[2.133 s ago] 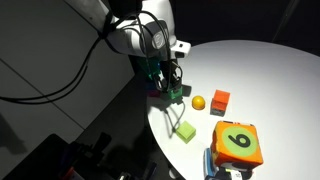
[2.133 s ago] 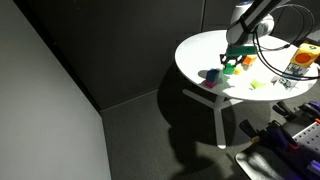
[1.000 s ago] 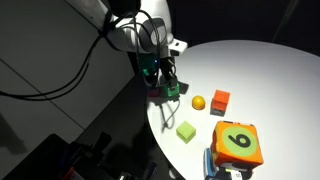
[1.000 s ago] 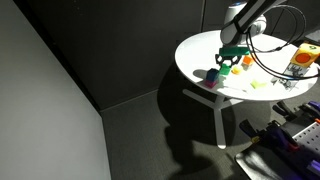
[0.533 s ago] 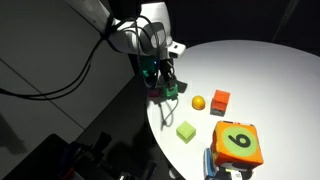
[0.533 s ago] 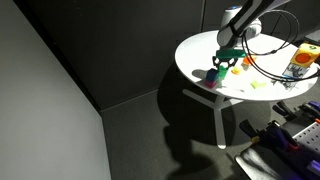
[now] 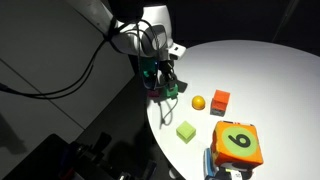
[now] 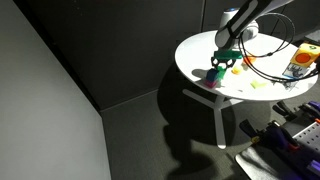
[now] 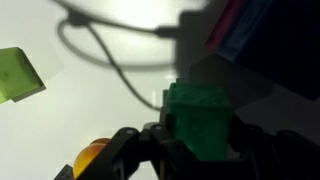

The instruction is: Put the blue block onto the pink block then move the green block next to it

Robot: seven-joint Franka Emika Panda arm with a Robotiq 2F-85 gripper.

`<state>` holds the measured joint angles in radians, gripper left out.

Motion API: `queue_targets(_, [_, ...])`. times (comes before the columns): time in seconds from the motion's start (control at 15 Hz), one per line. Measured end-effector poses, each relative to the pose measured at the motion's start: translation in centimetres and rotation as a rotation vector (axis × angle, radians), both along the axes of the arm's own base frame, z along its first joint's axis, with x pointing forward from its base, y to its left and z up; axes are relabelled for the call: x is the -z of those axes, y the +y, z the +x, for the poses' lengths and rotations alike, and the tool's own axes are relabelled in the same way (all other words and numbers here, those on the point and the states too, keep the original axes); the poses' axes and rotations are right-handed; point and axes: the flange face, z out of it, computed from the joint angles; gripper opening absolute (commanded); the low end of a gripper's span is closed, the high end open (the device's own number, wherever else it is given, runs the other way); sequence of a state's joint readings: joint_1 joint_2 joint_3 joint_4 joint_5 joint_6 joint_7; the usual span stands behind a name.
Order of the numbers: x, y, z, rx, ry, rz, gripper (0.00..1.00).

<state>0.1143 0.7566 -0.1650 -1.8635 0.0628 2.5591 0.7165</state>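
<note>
In an exterior view the gripper [image 7: 165, 84] hangs over the table [image 7: 260, 70] edge, fingers clamped on the green block [image 7: 173, 88]. In an exterior view the blue block [image 8: 213, 74] sits just beside, lower. The wrist view shows the blue block close, up-right of the pinched cube.

Over these two seconds the tool [image 7: 165, 84] drifts sideways across the bench [image 7: 262, 68] toward its edge, taking the green block [image 7: 172, 89] with it in its clamped fingers. In an exterior view the green block [image 8: 222, 65] has moved a little closer to the blue block [image 8: 213, 75] and now sits just beside it, where earlier the two were already near each other. The arm above leans over with it.
</note>
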Motion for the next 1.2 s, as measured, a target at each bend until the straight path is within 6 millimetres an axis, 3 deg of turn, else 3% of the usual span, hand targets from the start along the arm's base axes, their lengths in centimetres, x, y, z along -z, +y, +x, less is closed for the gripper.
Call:
queue_targets(0.27, [0.23,0.00,0.15,0.010,-0.001,0.001,0.31])
queue_targets(0.33, [0.26,0.00,0.16,0.011,-0.001,0.001,0.78])
queue_targets(0.47, [0.32,0.00,0.15,0.011,0.000,0.001,0.79])
queue_targets(0.67, [0.33,0.00,0.16,0.012,0.000,0.001,0.99])
queue_targets(1.2, [-0.01,-0.01,0.47,0.015,-0.011,0.003,1.00])
